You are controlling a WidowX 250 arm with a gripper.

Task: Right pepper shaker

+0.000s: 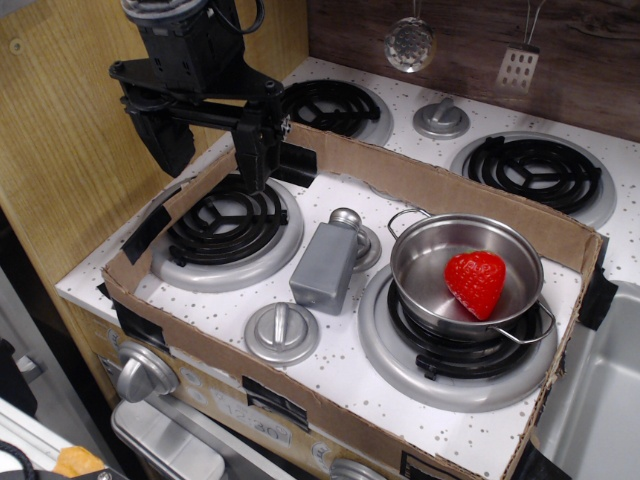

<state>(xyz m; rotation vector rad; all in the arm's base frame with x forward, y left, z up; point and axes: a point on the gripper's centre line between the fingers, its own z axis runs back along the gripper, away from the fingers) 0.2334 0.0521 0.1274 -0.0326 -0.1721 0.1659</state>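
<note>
approach step: claw (205, 140), jaws wide and empty, hangs at ten o'clock of the tilted pepper shaker (326, 265); next, descend and grasp it.

The robot is seen only at its lower end, built throughout in matte black. A blocky wrist housing, capped by a lighter grey ring at the frame's top edge, is joined to a flat crossbar from which the hand (215, 150) is formed by two thick, angular fingers (255, 150). A black cable is looped beside the housing, and small pale screw heads are dotted along the nearer finger's bracket.
</note>
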